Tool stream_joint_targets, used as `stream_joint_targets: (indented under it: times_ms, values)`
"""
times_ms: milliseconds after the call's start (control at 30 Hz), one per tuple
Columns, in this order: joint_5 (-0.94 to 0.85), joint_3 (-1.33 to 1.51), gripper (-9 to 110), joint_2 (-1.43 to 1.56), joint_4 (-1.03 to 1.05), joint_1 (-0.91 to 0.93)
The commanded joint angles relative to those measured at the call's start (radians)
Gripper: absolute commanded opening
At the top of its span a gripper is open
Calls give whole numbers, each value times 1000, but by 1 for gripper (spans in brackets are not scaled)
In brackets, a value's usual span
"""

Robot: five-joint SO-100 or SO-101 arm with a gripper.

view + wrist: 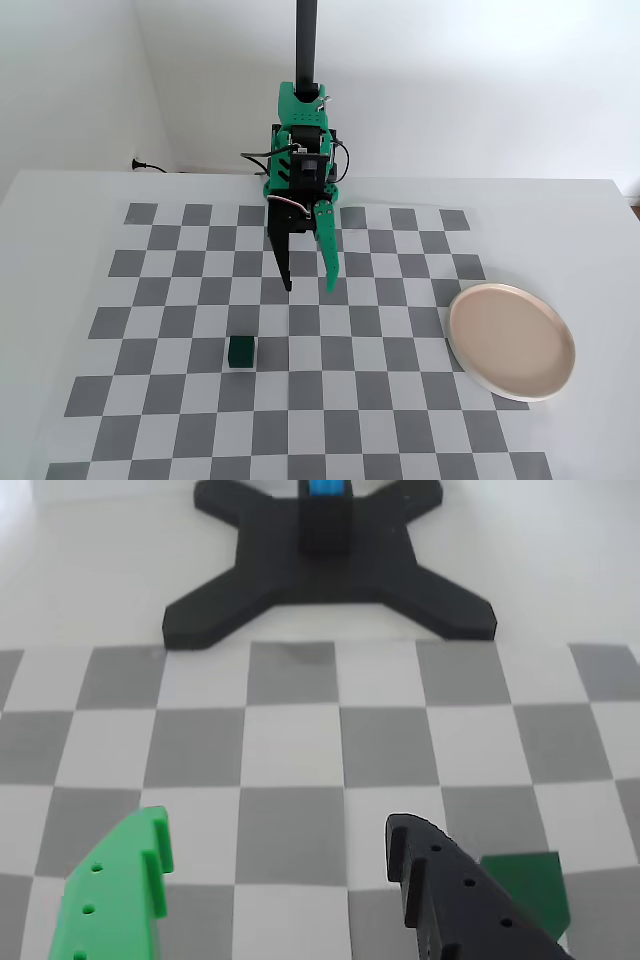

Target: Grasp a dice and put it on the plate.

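While nothing is held yet, the dice (240, 352) can be seen sitting flat on the checkered mat (180, 400), on a pale square at about 7 o'clock from the gripper (308, 288) in the fixed view. It is well apart from the plate (511, 340), which lies at about 3 o'clock from the dice, partly on the mat's edge. In the wrist view most of the dice's top is seen, at about 5 o'clock, partly hidden behind the black finger (450, 895). The green finger (115, 895) is some way across from the black one, so the claw is about half open, with only mat between the fingers. The dice looks small, hard and light, with smooth flat sides that may slip. It would best be taken by two flat sides that face away from each other, low and in the middle, so it is not tipped or squeezed out. The black cross-shaped base (330, 570) is seen at 12 o'clock in the wrist view, touching nothing.
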Motion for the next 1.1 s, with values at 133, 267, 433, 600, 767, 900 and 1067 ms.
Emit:
stream_joint_targets:
  times_ms: [133, 267, 433, 600, 767, 900, 1067]
  values:
    - [20, -227, 22, -423, -209, 74]
    - [35, -414, 22, -726, -261, 146]
    - [-5, -488, 21, -942, -391, 233]
    - [-44, -566, 20, -1101, -414, 302]
    - [-107, -569, 20, -1223, -489, 345]
    - [-164, -566, 20, -1272, -479, 350]
    - [-198, -565, 21, -1296, -462, 337]
